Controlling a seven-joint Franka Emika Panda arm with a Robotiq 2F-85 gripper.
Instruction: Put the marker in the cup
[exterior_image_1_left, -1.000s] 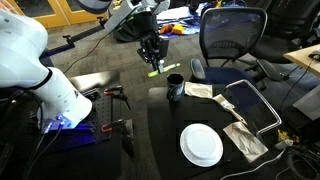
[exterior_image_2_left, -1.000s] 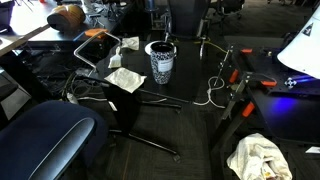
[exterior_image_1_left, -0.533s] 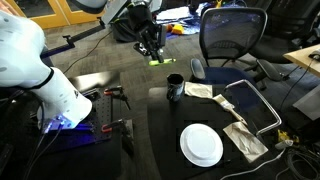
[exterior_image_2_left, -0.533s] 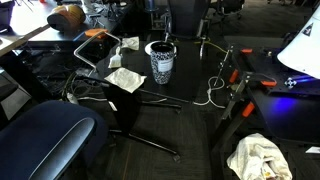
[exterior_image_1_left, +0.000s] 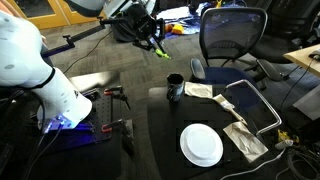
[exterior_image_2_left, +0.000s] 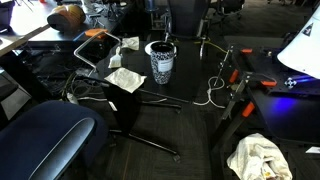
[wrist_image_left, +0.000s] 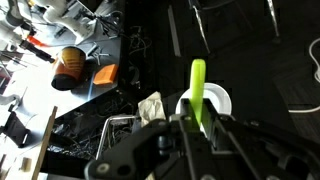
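In an exterior view my gripper (exterior_image_1_left: 153, 40) hangs high above the black table, shut on the yellow-green marker (exterior_image_1_left: 160, 50), which sticks out below the fingers. The black mug, the cup (exterior_image_1_left: 175, 89), stands on the table's far edge, well below the marker and a little to its right. In the wrist view the marker (wrist_image_left: 198, 88) runs upright between my fingers (wrist_image_left: 197, 125), with the white plate (wrist_image_left: 218, 100) far beneath it. The cup does not show in the wrist view.
A white plate (exterior_image_1_left: 201, 145) lies mid-table, with crumpled cloths (exterior_image_1_left: 245, 140) and a metal frame (exterior_image_1_left: 262, 105) to its right. An office chair (exterior_image_1_left: 232, 35) stands behind the table. A patterned container (exterior_image_2_left: 160, 62) and cables (exterior_image_2_left: 215, 90) show in an exterior view.
My gripper has risen with the marker held in it, moving higher above the cup. Nothing on the table has moved.
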